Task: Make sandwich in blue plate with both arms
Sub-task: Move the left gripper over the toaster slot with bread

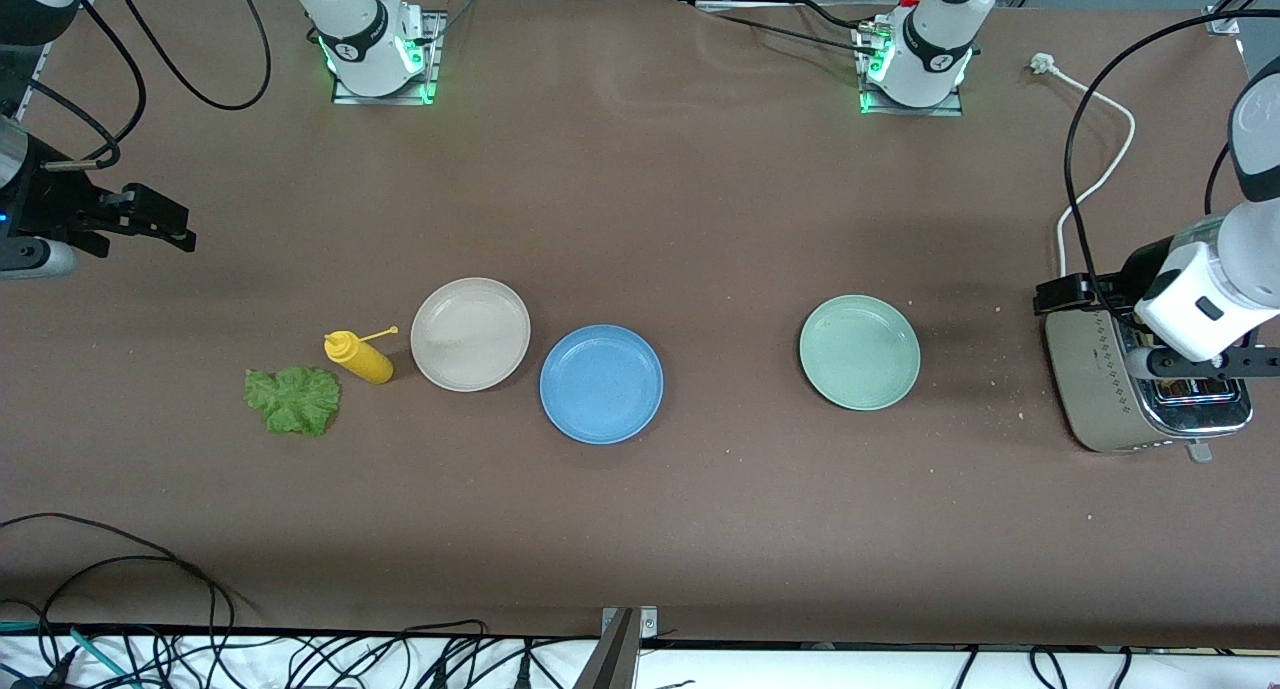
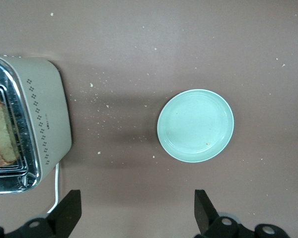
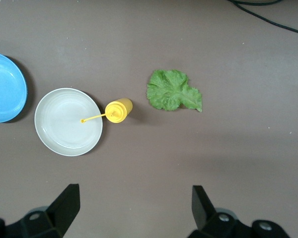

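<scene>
The blue plate (image 1: pixel 600 383) lies bare at the middle of the table; its edge also shows in the right wrist view (image 3: pixel 5 94). No sandwich is made. Two brown bread slices (image 2: pixel 2 131) stand in the slots of a silver toaster (image 1: pixel 1110 389) at the left arm's end. A ruffled green lettuce leaf (image 1: pixel 292 400) lies flat at the right arm's end and shows in the right wrist view (image 3: pixel 174 91). My left gripper (image 1: pixel 1215 362) hangs open and empty in the air by the toaster (image 2: pixel 39 124). My right gripper (image 1: pixel 160 224) hangs open and empty over the table's right-arm end.
A beige-white plate (image 1: pixel 470 334) and a yellow squeeze bottle (image 1: pixel 360 357) sit between the lettuce and the blue plate. A mint-green plate (image 1: pixel 859 352) lies between the blue plate and the toaster. A white cord (image 1: pixel 1095 169) runs from the toaster toward the back edge of the table.
</scene>
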Controlling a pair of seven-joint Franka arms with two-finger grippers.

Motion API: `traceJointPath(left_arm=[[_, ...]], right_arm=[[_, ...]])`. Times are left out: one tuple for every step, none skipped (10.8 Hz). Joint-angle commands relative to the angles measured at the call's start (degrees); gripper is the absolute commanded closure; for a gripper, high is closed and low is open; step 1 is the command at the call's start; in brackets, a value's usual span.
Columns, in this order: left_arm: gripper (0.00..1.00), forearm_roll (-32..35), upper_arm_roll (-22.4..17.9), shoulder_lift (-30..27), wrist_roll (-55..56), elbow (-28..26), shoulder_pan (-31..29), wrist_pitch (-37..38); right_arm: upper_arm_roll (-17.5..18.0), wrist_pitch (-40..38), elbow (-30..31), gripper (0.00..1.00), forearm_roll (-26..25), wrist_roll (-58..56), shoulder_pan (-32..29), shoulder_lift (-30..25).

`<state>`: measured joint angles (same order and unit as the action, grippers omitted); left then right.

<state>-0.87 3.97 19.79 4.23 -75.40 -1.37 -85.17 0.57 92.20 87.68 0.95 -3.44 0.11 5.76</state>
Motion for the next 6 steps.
traceJointPath(left_arm=[[0.00,-1.4,-0.1,0.6,5.3,-1.2,4.4,0.3],[0.00,-1.5,0.0,0.6,4.8,-1.2,4.3,0.3],[0.00,-1.5,-0.1,0.4,4.3,-1.2,3.5,0.3],[0.00,-1.2,-0.2,0.2,2.5,-1.2,2.7,0.3],[0.00,-1.2,-0.2,0.0,-0.2,-1.1,0.9,0.4],[0.00,-1.3,-0.2,-0.2,-1.0,-1.1,0.4,0.4]], right_arm=[[-0.2,-0.6,-1.9,0.00,1.2,-0.8,-0.4,0.8],[-0.3,-0.6,-1.9,0.00,1.2,-0.9,-0.4,0.8],[-0.3,-0.6,-1.9,0.00,1.2,-0.9,-0.4,0.8],[-0.3,-0.6,-1.9,0.00,1.2,-0.8,-0.4,0.8],[-0.3,-0.6,-1.9,0.00,1.2,-0.8,-0.4,0.8],[-0.3,-0.6,-1.9,0.00,1.2,-0.8,-0.4,0.8]])
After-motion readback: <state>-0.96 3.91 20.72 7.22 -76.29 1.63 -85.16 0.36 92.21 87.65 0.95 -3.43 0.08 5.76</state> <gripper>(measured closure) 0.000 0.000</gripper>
